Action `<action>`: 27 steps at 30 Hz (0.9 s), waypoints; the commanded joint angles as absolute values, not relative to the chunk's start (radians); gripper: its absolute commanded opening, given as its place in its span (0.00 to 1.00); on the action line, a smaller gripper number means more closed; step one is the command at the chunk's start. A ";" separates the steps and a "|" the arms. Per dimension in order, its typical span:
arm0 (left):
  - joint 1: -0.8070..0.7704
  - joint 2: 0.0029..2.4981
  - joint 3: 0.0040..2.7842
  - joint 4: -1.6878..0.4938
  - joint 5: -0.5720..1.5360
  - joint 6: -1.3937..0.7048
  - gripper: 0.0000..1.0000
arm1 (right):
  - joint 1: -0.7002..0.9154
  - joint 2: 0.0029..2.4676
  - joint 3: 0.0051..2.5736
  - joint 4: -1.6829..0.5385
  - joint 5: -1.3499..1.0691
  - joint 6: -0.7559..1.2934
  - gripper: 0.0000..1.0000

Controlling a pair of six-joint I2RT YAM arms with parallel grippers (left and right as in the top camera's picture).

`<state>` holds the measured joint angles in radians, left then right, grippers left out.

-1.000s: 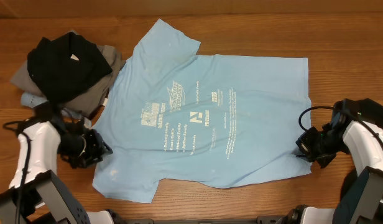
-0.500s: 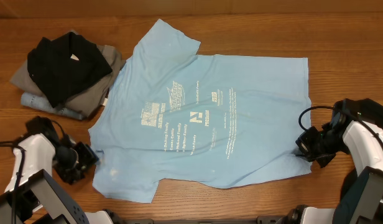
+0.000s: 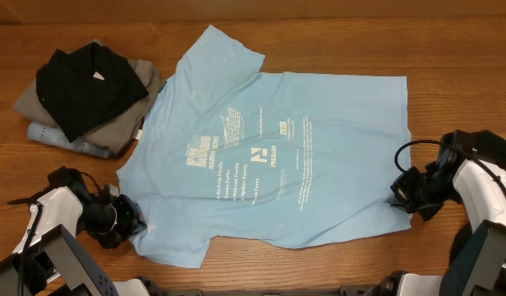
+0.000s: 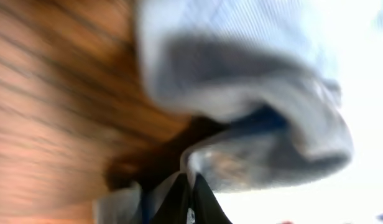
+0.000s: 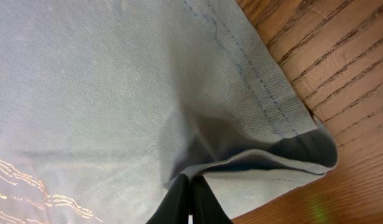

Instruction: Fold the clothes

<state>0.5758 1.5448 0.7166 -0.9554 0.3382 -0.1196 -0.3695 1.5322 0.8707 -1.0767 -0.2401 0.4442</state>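
A light blue T-shirt [image 3: 278,140] with white lettering lies spread flat on the wooden table, print side up. My left gripper [image 3: 128,224] is at its front left sleeve edge. In the blurred left wrist view the fingers [image 4: 191,194] are shut together with a raised fold of the blue fabric [image 4: 266,130] at their tips. My right gripper [image 3: 403,197] is at the shirt's front right hem corner. In the right wrist view its fingers [image 5: 190,200] are shut on a pinched fold of the T-shirt [image 5: 117,93] near the stitched hem.
A pile of clothes sits at the back left: a black garment [image 3: 85,78] on top of a grey one [image 3: 113,127] and a denim-blue one [image 3: 52,136]. Bare wood table [image 3: 450,57] surrounds the shirt.
My left gripper drew back to the left from the shirt's edge, then came in again to the front left sleeve. The right gripper and the shirt have not moved.
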 commanded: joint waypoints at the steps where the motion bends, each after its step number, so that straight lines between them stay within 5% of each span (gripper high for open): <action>1: 0.569 1.542 0.783 -1.019 0.440 -0.058 0.04 | -0.366 1.515 0.908 -1.076 -0.248 0.439 0.04; 10: 0.569 1.541 1.048 -1.168 0.465 -0.029 0.04 | -0.366 1.515 1.010 -1.077 -0.298 0.414 0.04; 27: 0.568 1.542 1.077 -1.062 0.544 -0.029 0.04 | -0.366 1.515 1.011 -0.752 -0.567 0.418 0.04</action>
